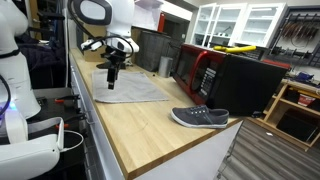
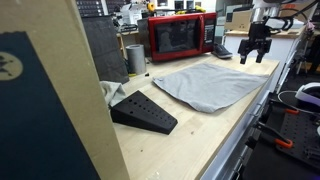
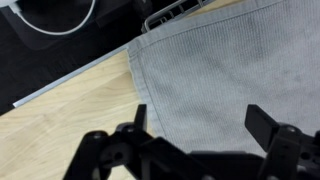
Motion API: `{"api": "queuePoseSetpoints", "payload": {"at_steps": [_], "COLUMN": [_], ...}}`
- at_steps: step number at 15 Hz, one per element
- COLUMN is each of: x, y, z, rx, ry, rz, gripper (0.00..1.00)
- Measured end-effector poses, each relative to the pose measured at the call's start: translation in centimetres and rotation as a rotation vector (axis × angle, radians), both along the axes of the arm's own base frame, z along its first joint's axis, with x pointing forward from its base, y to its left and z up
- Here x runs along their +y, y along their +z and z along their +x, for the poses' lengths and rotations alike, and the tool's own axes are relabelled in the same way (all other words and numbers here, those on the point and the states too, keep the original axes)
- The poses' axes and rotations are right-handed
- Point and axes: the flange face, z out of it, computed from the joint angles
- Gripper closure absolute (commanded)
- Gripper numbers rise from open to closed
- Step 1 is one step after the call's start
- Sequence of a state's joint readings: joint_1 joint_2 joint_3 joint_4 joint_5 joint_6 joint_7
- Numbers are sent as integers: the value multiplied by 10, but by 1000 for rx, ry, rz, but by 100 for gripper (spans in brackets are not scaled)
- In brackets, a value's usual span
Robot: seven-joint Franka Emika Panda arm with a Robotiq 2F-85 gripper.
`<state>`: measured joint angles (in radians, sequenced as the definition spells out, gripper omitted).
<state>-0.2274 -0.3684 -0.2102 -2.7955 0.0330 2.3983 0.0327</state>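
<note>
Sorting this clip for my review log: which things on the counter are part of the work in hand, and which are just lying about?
In hand:
- grey cloth, spread flat on the wooden counter
- end effector, open, hovering near the cloth's edge

Lying about:
- dark sneaker
- red microwave
- metal cup

No readable text, label, brand, number or sign in any view
</note>
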Motion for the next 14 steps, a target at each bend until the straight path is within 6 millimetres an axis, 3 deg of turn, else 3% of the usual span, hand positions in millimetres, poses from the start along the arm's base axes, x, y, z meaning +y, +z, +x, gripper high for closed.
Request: {"api": "queuePoseSetpoints", "payload": {"at_steps": [7,14], "x": [1,-2], "y": [-46,-55], "z": [7,7], "rx": [64,82], "ry": [-41,-41], "rz": [-35,-36], "gripper": [0,0]}}
